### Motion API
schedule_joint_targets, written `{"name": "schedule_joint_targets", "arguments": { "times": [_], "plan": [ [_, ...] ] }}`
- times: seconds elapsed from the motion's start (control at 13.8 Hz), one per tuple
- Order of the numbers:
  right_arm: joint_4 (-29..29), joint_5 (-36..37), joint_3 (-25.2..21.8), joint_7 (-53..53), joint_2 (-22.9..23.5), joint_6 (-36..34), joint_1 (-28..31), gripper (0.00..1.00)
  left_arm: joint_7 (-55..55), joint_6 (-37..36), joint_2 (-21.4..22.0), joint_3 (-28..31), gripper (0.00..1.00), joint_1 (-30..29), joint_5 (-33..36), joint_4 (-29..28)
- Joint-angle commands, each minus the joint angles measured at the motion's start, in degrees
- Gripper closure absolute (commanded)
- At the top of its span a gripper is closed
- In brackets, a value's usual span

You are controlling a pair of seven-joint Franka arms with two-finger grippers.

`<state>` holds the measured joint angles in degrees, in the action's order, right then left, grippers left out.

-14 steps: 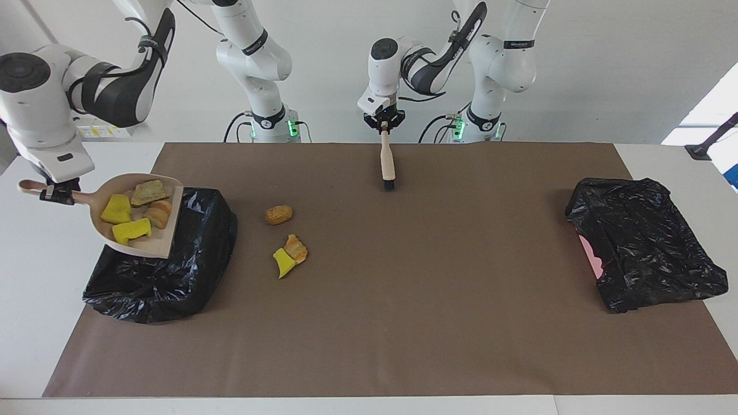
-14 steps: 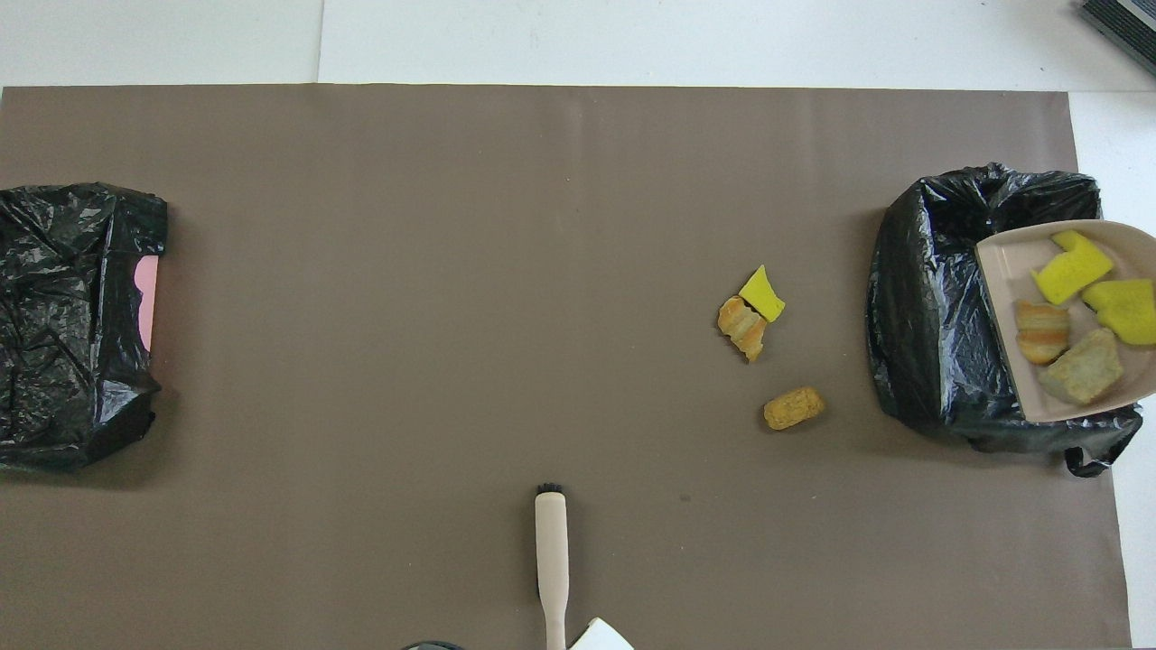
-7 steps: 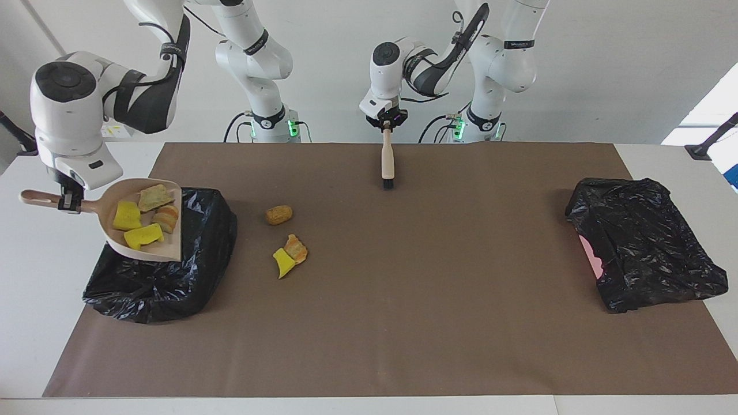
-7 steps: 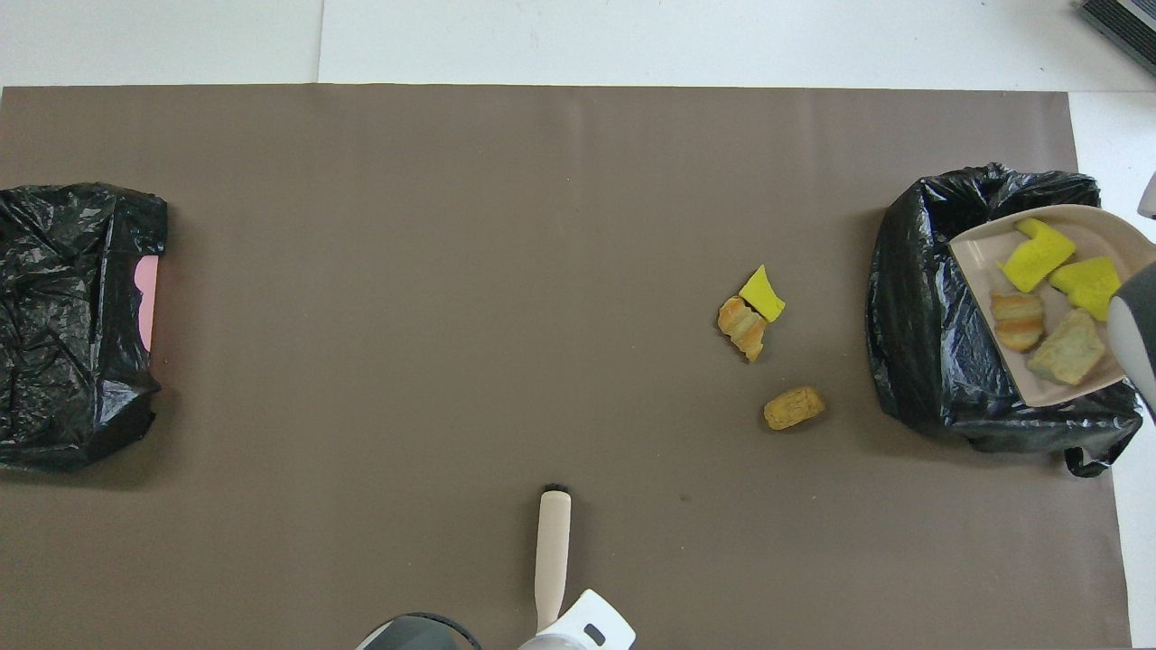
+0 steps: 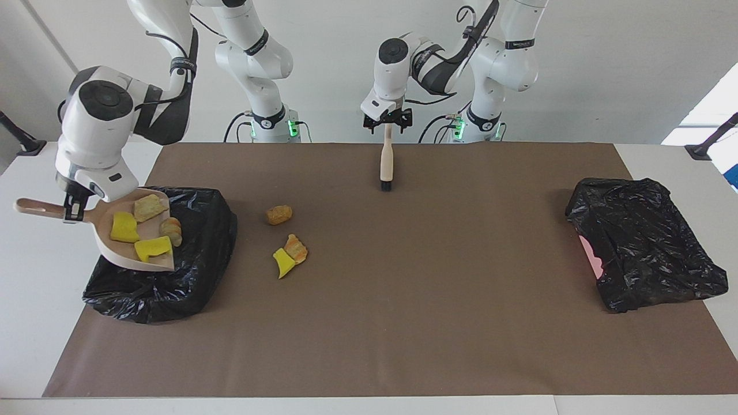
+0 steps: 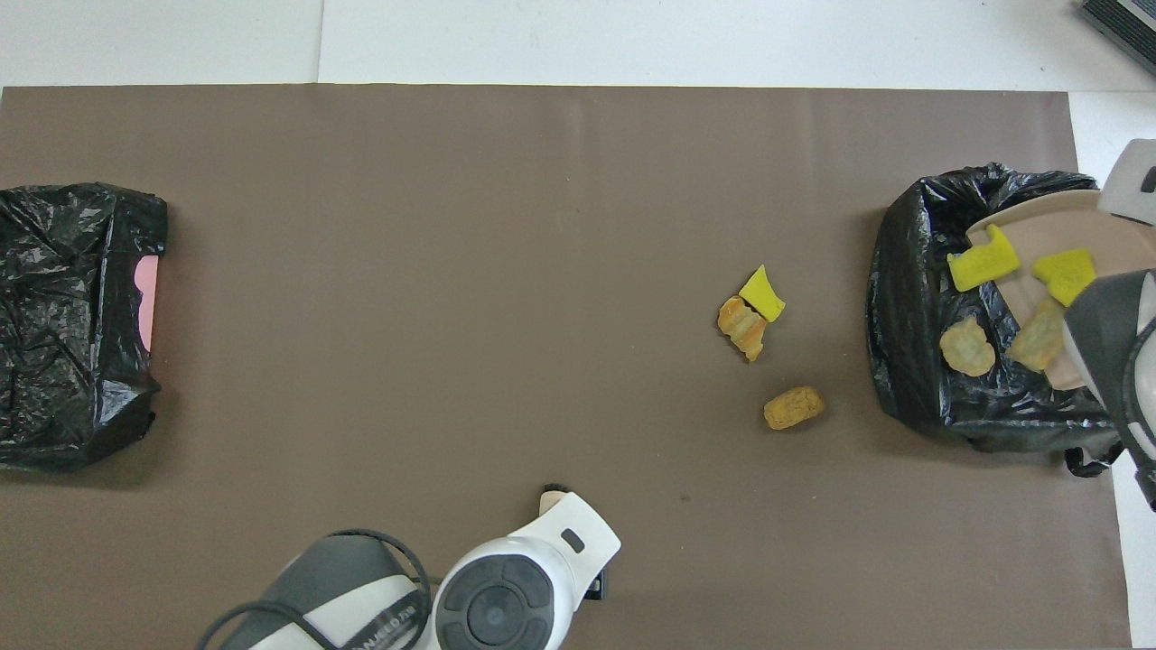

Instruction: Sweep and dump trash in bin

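Dustpan tipped over the bin, brush parked on the mat

The right gripper (image 5: 74, 206) is pinched shut on the handle of the beige plastic dustpan (image 5: 109, 245), holding it tilted over the black bag-lined bin (image 5: 196, 259) at the right arm's end of the table. Four bits of trash, yellow foam chunks and tan bread-like lumps (image 5: 142, 228), sit near the pan's lip, and from overhead one or two look like they're already sliding off into the bag, hard to say for sure. Three more pieces (image 5: 286, 242) lie on the brown mat (image 5: 403, 300) beside that bin. The left gripper (image 5: 388, 120) has its fingers spread apart around the tip of the pale wooden hand brush (image 5: 385, 164), which stands on the mat, not gripping it. A second black-bagged bin (image 5: 643, 242) sits at the left arm's end.
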<state>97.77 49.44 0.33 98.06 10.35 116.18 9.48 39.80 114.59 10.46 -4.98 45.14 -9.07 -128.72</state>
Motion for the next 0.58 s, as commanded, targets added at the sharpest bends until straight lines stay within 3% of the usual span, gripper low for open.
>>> {"name": "schedule_joint_targets", "arguments": {
  "times": [0.0,0.51],
  "plan": [
    [0.84,3.72,0.11,-0.76,-1.99,-2.17,0.27,1.0,-11.62,-4.11,-0.53,-0.47,0.0,-9.42,2.47,7.67],
    [1.28,5.23,0.11,-0.41,-9.45,-15.79,-2.98,1.0,-31.77,-7.88,-4.22,-0.47,0.0,-28.06,9.77,22.71]
  ]
}}
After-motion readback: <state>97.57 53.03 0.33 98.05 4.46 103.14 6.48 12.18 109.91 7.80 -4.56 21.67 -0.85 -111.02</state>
